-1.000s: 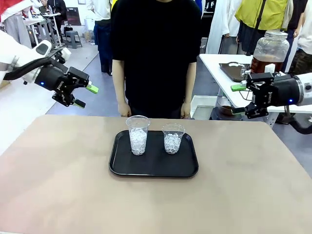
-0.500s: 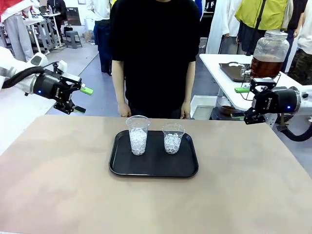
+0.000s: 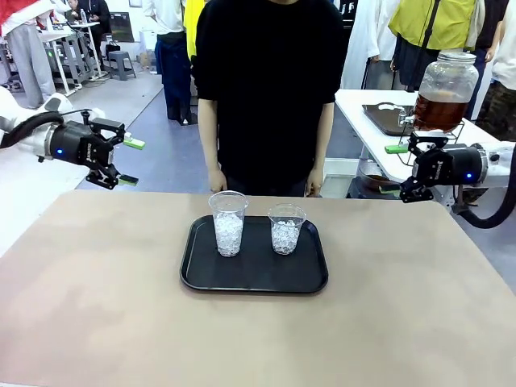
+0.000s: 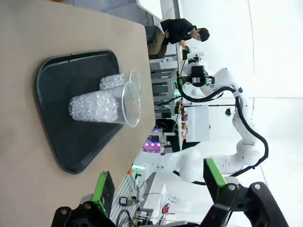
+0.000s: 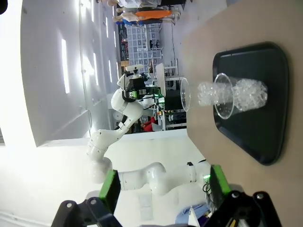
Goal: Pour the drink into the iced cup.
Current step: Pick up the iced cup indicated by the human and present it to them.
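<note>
Drink (image 3: 439, 113) past table (image 3: 403, 282) edge, left tool (image 3: 131, 161), right tool (image 3: 393, 170) spread

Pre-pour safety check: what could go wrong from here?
The tall cup and the short cup stand close together on the tray: grabbing one may tip the other.
The person's hands hang at the table edge just behind the cups: collision risk.
The drink jar stands on a side table beyond the right tool: awkward reach.
</note>
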### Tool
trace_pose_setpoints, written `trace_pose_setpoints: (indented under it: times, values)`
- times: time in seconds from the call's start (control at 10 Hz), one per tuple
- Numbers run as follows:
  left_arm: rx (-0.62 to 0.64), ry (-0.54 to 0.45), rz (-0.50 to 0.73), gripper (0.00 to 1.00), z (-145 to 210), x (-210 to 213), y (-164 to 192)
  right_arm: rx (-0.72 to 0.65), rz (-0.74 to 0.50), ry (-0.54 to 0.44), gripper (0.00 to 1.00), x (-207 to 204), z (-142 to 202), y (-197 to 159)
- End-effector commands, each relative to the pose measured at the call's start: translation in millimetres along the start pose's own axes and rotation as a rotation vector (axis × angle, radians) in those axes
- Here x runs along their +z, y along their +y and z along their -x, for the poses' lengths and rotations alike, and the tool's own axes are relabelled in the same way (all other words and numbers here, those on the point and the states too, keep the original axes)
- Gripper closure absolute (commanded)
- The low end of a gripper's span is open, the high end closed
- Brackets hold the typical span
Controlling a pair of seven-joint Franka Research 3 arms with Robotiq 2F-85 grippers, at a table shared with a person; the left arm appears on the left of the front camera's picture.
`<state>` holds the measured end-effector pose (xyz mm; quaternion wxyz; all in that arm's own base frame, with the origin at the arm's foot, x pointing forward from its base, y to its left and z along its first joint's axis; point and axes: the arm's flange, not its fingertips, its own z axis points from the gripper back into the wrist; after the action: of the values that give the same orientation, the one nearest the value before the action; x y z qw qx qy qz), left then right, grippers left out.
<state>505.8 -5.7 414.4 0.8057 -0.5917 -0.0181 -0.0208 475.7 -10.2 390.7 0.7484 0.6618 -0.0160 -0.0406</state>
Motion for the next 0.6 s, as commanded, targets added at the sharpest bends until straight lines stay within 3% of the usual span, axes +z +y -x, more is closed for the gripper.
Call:
trace_pose_setpoints:
  times: [0.0, 0.4, 0.5]
  values:
    - [-0.039, -0.004, 0.049, 0.00, -12.9, 0.8, -5.7, 0.052, -0.020, -0.029, 0.00, -2.8, -11.9, 0.5]
    - [-0.091, -0.001, 0.095, 0.00, -13.0, 7.0, -5.1, 0.073, -0.014, -0.025, 0.00, -4.5, -12.2, 0.3]
    - [-0.068, 0.004, 0.047, 0.00, -13.1, -0.2, -8.1, 0.035, -0.008, -0.007, 0.00, -2.5, -9.1, 0.3]
